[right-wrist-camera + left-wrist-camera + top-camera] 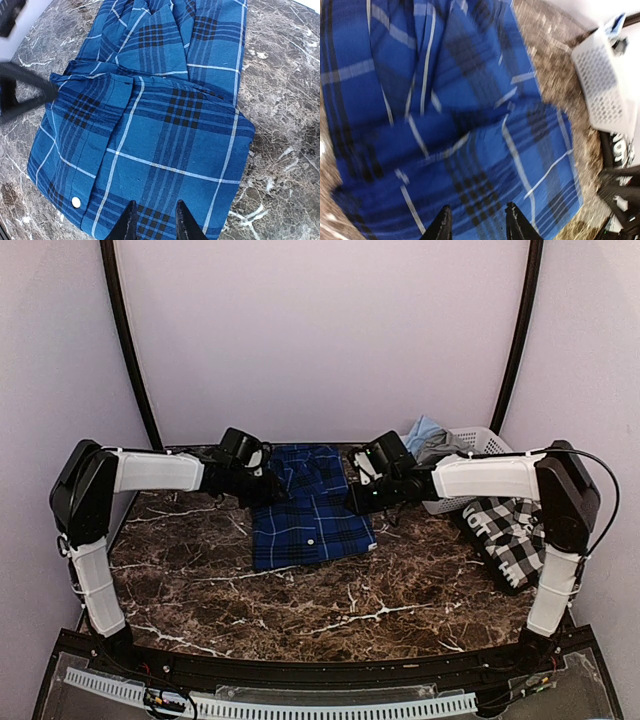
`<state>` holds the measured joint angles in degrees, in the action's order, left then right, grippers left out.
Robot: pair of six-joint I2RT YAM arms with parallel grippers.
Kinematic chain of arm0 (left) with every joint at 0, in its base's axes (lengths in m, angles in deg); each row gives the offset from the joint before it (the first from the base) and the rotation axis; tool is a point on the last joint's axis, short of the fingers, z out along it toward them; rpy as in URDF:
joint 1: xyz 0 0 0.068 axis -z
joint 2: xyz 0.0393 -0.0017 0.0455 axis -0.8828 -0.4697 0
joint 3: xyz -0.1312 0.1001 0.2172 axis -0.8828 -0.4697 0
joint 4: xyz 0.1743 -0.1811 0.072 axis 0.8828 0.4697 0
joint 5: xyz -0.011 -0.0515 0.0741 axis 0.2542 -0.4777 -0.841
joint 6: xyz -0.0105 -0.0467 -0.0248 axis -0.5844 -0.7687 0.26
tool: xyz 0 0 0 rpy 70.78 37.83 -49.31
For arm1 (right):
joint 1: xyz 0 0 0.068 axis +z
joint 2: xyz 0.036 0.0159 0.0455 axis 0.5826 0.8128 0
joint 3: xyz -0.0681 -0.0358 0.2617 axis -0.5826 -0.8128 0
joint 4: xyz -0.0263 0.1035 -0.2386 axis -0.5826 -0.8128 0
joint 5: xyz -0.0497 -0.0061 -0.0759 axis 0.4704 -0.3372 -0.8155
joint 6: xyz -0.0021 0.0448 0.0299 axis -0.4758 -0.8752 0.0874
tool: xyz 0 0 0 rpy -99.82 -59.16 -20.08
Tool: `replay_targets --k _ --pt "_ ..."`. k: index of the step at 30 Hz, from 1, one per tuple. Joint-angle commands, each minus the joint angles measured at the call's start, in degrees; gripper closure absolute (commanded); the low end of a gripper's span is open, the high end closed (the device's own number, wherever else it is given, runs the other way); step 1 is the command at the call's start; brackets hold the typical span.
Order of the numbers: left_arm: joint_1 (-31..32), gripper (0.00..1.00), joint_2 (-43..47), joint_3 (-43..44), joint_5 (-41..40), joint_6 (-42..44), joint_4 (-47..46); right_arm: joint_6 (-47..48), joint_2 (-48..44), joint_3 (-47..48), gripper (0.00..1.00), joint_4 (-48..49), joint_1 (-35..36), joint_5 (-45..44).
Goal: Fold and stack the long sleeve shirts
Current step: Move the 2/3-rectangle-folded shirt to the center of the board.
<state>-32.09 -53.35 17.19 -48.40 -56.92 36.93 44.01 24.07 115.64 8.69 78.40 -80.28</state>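
I am holding my left end effector (pixel 479 226) partly open, empty, over the blue plaid shirt (pixel 445 125) | right end effector (pixel 155 222): likewise parted, grasping nothing.

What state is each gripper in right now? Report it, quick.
Left gripper: jaws partly open over the blue shirt, holding nothing.
Right gripper: jaws partly open, holding nothing.

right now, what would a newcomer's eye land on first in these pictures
The royal blue plaid cloth shirt, partly folded on the far middle of the brown marble tabletop, grabs the eye first. The left end effector and right end effector flank it, jaws apart. A black-and-white checked cloth shirt lies at the right edge, next to a white plastic basket.
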Motion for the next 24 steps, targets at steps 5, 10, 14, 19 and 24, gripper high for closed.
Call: replay_targets --k 5,10,14,19,24 --pt "-1.9 0.64 -1.8 -8.5 -1.4 -4.3 -5.5 -0.8 3.3 -2.5 0.76 3.9 0.5 1.1" --pt "-2.8 0.64 -4.0 -8.7 -2.0 -3.5 -3.8 -1.0 5.0 -5.2 0.77 4.4 1.5 1.1" --pt "-2.8 0.64 -3.4 -10.1 -1.6 -3.4 -3.3 -2.2 4.4 -8.8 0.77 4.6 3.2 0.9" --pt "-2.4 0.65 -0.6 -14.8 -0.2 -3.7 -3.7 -5.6 1.1 -15.4 0.77 6.9 5.8 1.9" --pt "-0.3 0.65 4.5 -20.3 0.6 -5.0 -3.9 -9.7 -2.1 -21.5 0.77 8.4 9.9 3.0"
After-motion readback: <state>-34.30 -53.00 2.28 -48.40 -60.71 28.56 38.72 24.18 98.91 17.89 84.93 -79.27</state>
